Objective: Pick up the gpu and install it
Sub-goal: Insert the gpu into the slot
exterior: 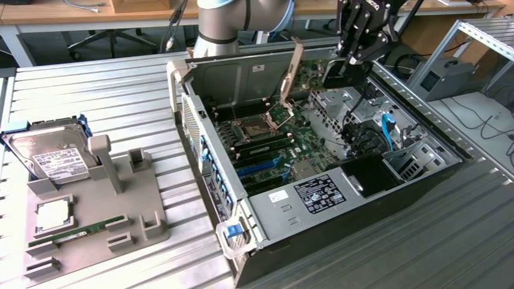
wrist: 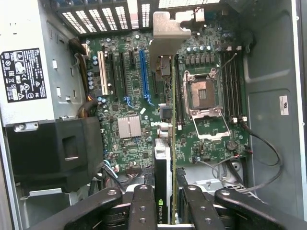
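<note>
A: Tool state?
B: Gripper [wrist: 165,192] pinches the gpu [wrist: 162,163] edge-on over the board [wrist: 115,111].
A: Alignment?
B: Long axis runs parallel to the blue slot [wrist: 142,72], bracket [wrist: 168,28] toward the vented rear wall [wrist: 96,19]. Card sits offset from the slot, toward the processor socket [wrist: 204,93].

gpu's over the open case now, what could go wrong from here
1. The gpu, clamped in the gripper, seems to hang beside the blue slot rather than over it. Lowered like this, its edge could strike board parts.
2. The open cpu socket lies close beside the card, so a sideways drift might damage it.
3. The bracket could catch on the rear grille instead of seating.
</note>
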